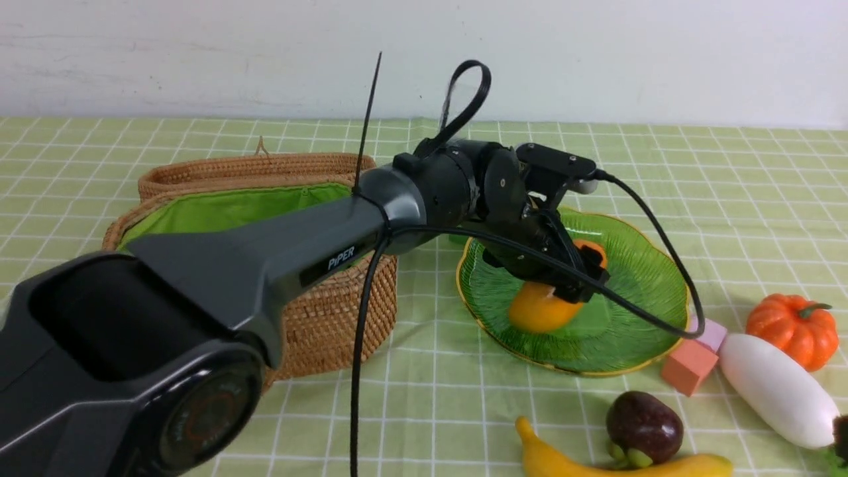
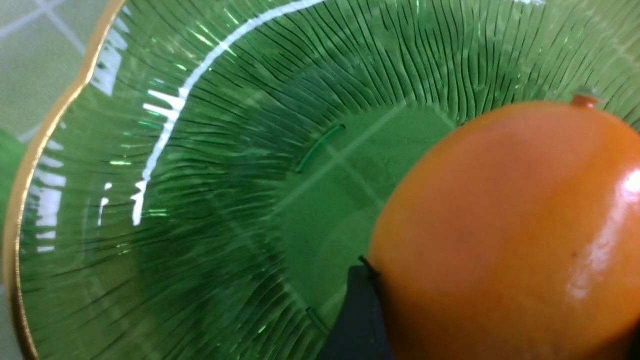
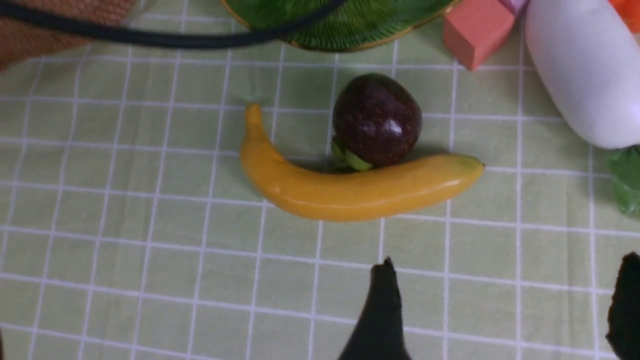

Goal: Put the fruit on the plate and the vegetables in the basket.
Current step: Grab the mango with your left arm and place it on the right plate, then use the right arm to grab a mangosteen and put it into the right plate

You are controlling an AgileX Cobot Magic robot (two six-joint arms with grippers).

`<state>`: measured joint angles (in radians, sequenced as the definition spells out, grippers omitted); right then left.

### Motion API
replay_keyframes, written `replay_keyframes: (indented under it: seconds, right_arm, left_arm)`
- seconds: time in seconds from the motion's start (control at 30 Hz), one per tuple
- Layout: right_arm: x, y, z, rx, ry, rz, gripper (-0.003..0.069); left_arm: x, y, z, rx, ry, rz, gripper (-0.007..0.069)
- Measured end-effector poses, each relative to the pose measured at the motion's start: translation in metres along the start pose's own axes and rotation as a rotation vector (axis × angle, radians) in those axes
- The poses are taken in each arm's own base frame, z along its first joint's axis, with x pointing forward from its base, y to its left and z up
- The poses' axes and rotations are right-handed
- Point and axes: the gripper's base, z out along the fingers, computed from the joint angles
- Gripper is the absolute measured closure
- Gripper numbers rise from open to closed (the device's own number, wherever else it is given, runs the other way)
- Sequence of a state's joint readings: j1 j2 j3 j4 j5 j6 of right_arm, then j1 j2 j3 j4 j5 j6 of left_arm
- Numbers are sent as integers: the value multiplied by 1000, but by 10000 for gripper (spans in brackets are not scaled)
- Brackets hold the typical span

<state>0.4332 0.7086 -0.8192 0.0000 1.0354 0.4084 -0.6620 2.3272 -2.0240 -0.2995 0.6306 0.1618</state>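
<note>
Mango (image 1: 538, 310), glossy, on ribbed glass plate (image 1: 636, 278) inside spread L hand (image 1: 583, 281); R hand (image 3: 505, 270) apart.

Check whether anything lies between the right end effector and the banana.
Nothing visible does. Only bare tablecloth separates the right end effector from the banana. The purple fruit rests against the banana's far side, beyond it, not in the path.

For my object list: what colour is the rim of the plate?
Gold; the plate itself is ribbed green glass. Left wrist view shows it best.
</note>
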Motion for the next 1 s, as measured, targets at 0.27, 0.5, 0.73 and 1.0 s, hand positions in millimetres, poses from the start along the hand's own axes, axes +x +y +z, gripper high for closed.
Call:
replay_keyframes:
  seconds: [0.27,0.5,0.73,1.0]
  right_arm:
    - [-14,5,26,28,22,105,99]
    - [-29,11,67,53,76,105,99]
    - [-35,15,124,87,172,118,99]
    - [-32,8,176,154,267,75,99]
  left_arm:
    - [-17,-8,-32,11,-41,-15,-45]
    - [-33,-17,-101,-36,10,87,21]
    - [-47,-28,-248,-210,-31,148,216]
    - [-7,-45,-404,-286,-183,84,559]
